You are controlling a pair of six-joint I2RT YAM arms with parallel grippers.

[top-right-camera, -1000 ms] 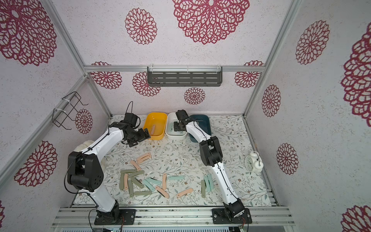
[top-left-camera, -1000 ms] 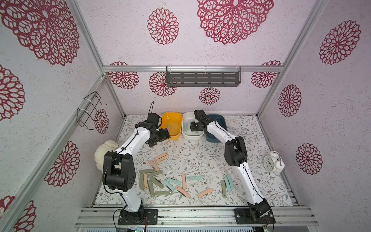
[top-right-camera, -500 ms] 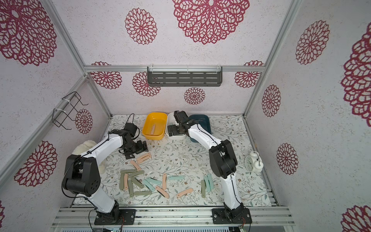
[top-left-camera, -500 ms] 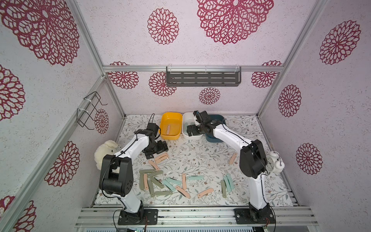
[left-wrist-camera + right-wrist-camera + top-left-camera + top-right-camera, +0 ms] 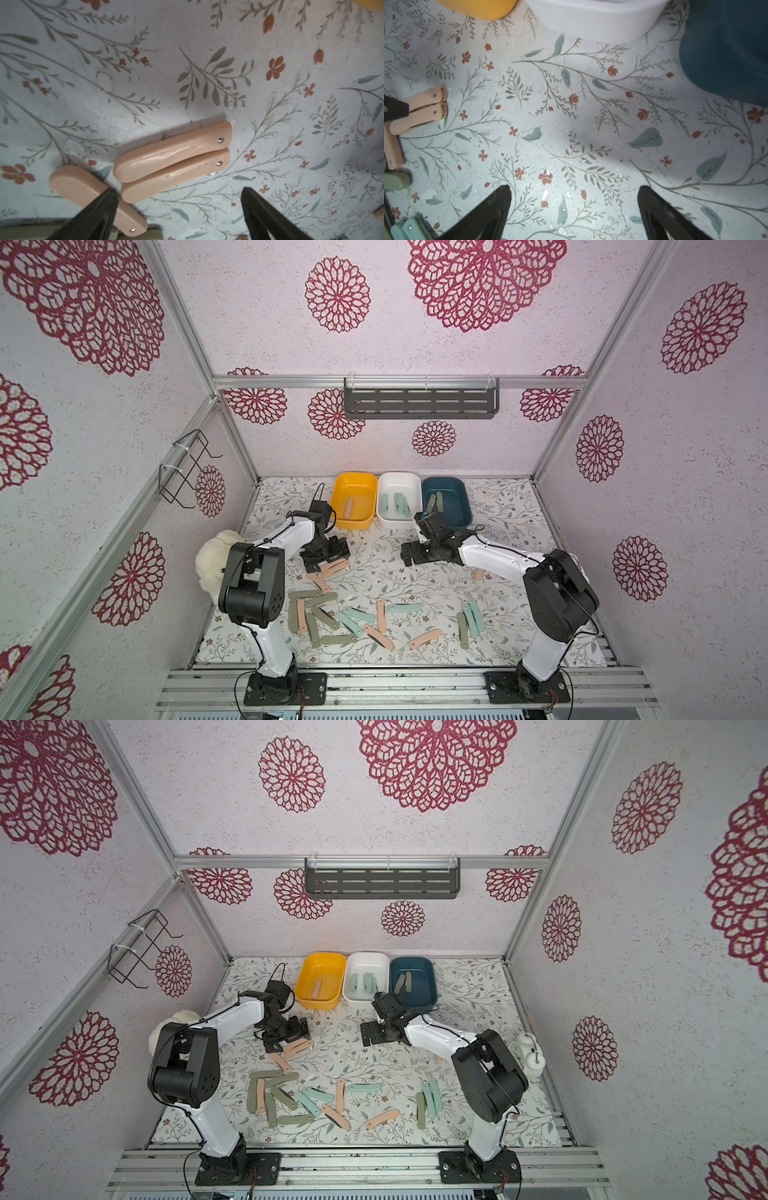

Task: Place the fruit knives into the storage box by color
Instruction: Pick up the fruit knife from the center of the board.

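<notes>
Your right gripper (image 5: 574, 190) hangs spread wide over the floral mat (image 5: 571, 128). Beyond it you've got the yellow box (image 5: 477, 8), white box (image 5: 591, 18) and dark blue box (image 5: 726, 52); two peach knives (image 5: 421, 118) lie touching, side by side.

The desk (image 5: 503, 506) wears a flowered cover. Beyond both pairs of jaws stand a yellow tub (image 5: 353, 524), a white tub (image 5: 395, 524) and a blue tub (image 5: 459, 524), side by side; the blue one is nearest the right jaws. Just ahead of the left jaws, two pink knives (image 5: 172, 154) lie touching lengthwise, and a third pink knife (image 5: 79, 190) runs beneath one jaw. Behind both pairs of jaws, toward the arm bases, loose knives (image 5: 347, 620) in pink, mint and olive lie scattered. A white plush toy (image 5: 210, 560) sits well outside the left jaws, and an alarm clock (image 5: 525, 1056) stands well outside the right jaws.
</notes>
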